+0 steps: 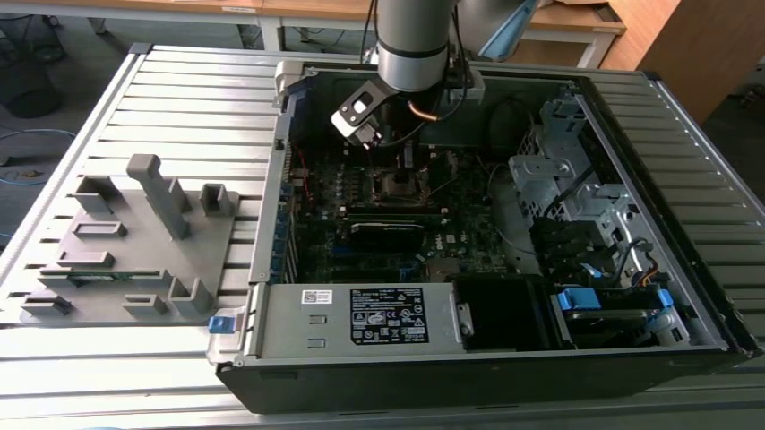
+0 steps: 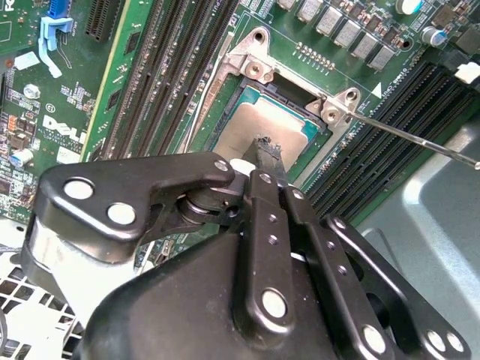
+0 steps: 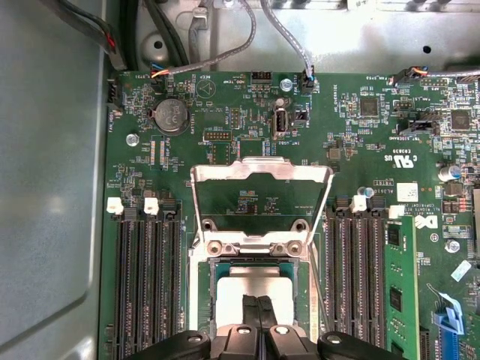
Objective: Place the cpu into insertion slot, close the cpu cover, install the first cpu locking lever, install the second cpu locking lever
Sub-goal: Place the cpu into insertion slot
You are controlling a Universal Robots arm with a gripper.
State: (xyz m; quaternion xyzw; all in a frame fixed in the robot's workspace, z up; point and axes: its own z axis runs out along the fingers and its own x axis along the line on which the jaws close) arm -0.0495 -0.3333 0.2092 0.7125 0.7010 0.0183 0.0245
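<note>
My claw point(image 3: 257, 301) is clenched, the two fingers pressed together with nothing between them. In both wrist views its tip point(image 2: 266, 148) stands at the middle of the cpu point(image 3: 247, 279); I cannot tell for sure whether it touches the metal top. The cpu lies flat inside the insertion slot point(image 3: 198, 294), its silver-grey face framed by the slot's rim.

Just beyond it the cpu cover point(image 3: 262, 170) stands raised on its hinge, and the green board shows through its window. A thin locking lever point(image 2: 420, 142) juts out free beside the slot, not latched. Banks of black memory slots point(image 3: 146, 285) flank the slot on both sides. Farther off is the motherboard point(image 3: 247, 112) with its round coin battery point(image 3: 171, 115).

In the exterior view I hang in the upper middle of the frame, my claw point(image 1: 392, 148) down over the slot point(image 1: 400, 184), inside the open computer case point(image 1: 669, 98). A grey parts fixture point(image 1: 132, 242) lies well apart at the exterior view's left.

I judge that the first step is in hand and close to done: the chip is in place, the cover is not yet closed and neither lever is installed. Finishing it calls for the cpu sitting level and square within the rim, with no corner riding up, and for only light pressure from me.
</note>
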